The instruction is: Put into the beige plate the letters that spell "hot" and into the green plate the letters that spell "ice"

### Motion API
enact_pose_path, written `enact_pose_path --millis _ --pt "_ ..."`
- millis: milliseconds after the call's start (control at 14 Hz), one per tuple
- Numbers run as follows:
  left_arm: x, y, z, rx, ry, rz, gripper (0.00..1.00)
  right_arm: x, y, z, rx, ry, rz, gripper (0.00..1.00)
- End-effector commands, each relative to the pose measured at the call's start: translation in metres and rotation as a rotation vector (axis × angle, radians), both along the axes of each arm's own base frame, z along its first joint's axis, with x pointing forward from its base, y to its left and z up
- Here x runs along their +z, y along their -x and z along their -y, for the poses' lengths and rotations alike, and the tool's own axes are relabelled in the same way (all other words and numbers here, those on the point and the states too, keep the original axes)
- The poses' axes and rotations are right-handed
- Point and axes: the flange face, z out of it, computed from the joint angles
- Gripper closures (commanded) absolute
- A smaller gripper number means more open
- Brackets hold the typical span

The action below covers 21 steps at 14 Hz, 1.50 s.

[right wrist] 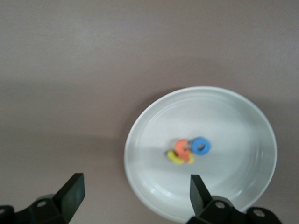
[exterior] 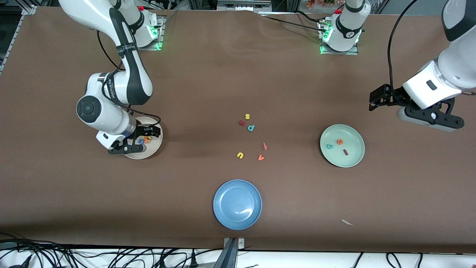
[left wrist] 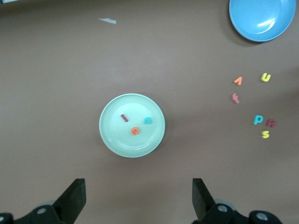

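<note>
The beige plate [exterior: 148,152] [right wrist: 233,116] lies toward the right arm's end of the table. In it lie the blue "o" [exterior: 140,141] [right wrist: 201,146], the orange "t" [right wrist: 182,150] and the yellow "h" [right wrist: 175,158], bunched together. My right gripper [exterior: 138,140] [right wrist: 135,186] hangs open and empty just over this plate. The green plate [exterior: 353,156] [left wrist: 117,135] holds the dark red "i" [exterior: 345,152] [left wrist: 124,117], the teal "c" [exterior: 329,146] [left wrist: 147,121] and the orange "e" [exterior: 339,141] [left wrist: 134,131]. My left gripper [exterior: 435,118] [left wrist: 139,196] waits open, raised near the left arm's end of the table.
A blue plate [exterior: 237,204] [left wrist: 261,18] sits near the front camera. Loose letters lie mid-table: yellow "s" [exterior: 247,116], teal "p" [exterior: 251,128], yellow "u" [exterior: 240,155], orange "v" [exterior: 261,158] and two dark red ones [exterior: 241,122]. A white scrap [exterior: 347,222] lies near the front edge.
</note>
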Motion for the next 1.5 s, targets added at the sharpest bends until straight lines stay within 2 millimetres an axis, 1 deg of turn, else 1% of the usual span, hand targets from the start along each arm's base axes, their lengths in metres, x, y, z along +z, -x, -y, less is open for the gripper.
enact_pose_path --millis 0,143,285,356,428,499,570,641,784,855,926,998,1069,1140,1283,1354,1425 --pt "-0.004 0.025 -0.004 -0.018 -0.045 0.005 0.0 0.04 -0.009 -0.01 -0.009 0.045 -0.055 0.0" --pt "-0.007 0.034 -0.012 -0.004 -0.048 0.003 0.0 0.058 -0.013 -0.012 -0.018 0.055 -0.077 0.0" --pt "-0.013 0.033 -0.022 0.008 -0.034 -0.001 0.0 0.072 -0.019 -0.005 -0.014 0.069 -0.072 0.0" --pt "-0.012 0.034 -0.022 0.009 -0.037 0.001 0.0 0.077 -0.023 0.009 -0.018 0.074 -0.08 0.0" --pt "-0.011 0.037 -0.018 0.005 -0.046 0.006 0.0 0.078 -0.023 0.013 0.0 0.083 -0.083 0.0" --pt "-0.015 0.038 -0.028 0.015 -0.048 -0.002 0.0 0.082 -0.025 0.025 0.015 0.093 -0.082 0.0" --pt "-0.015 0.043 -0.029 0.017 -0.046 0.008 0.0 0.089 -0.026 0.04 0.022 0.097 -0.074 0.0" --pt "-0.016 0.043 -0.031 0.024 -0.037 0.018 0.0 0.095 -0.025 0.054 0.015 0.098 -0.07 0.0" --pt "-0.008 0.04 -0.036 0.046 -0.028 0.052 0.0 0.115 -0.019 0.073 -0.003 0.088 -0.05 0.0" --pt "-0.002 0.046 -0.033 0.056 -0.022 0.057 0.0 0.129 -0.015 0.083 -0.011 0.083 -0.034 0.0" --pt "-0.001 0.046 -0.034 0.071 -0.02 0.056 0.0 0.145 -0.01 0.094 -0.018 0.078 -0.027 0.0" --pt "0.0 0.046 -0.033 0.088 -0.021 0.055 0.0 0.164 -0.003 0.109 -0.034 0.073 -0.024 0.0" --pt "0.003 0.045 -0.033 0.111 -0.024 0.055 0.0 0.176 0.003 0.119 -0.028 0.075 -0.036 0.0" --pt "0.005 0.045 -0.035 0.135 -0.026 0.056 0.0 0.194 0.012 0.129 -0.027 0.073 -0.034 0.0" --pt "0.005 0.048 -0.035 0.14 -0.035 0.04 0.0 0.223 0.031 0.139 -0.033 0.088 -0.056 0.0" --pt "0.01 0.047 -0.037 0.144 -0.033 0.048 0.0 0.236 0.039 0.14 -0.029 0.099 -0.068 0.0" --pt "0.009 0.046 -0.037 0.147 -0.032 0.046 0.0 0.244 0.047 0.14 -0.025 0.113 -0.09 0.0"
